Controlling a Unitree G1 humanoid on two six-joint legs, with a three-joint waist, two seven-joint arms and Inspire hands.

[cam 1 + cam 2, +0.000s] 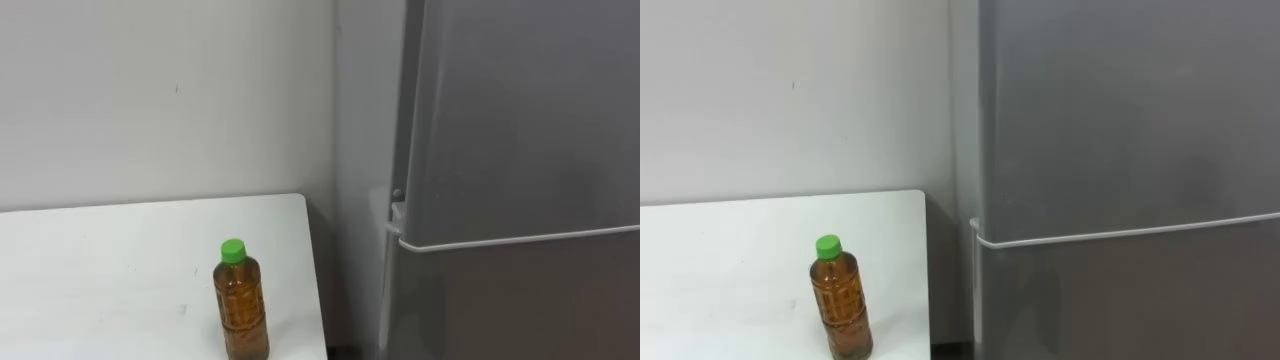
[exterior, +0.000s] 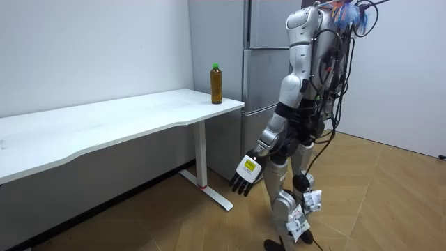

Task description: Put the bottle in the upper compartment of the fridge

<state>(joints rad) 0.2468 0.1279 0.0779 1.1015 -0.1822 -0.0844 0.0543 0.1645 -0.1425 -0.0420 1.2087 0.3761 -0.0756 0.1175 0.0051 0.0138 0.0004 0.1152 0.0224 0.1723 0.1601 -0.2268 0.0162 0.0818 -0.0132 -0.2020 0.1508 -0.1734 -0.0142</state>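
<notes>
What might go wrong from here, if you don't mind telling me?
The bottle stands near the edge of the table, so a clumsy reach might knock it to the floor. The upper fridge door is shut; opening it with the bottle already held could be awkward. The left hand hangs open and low, well away from the bottle.
</notes>
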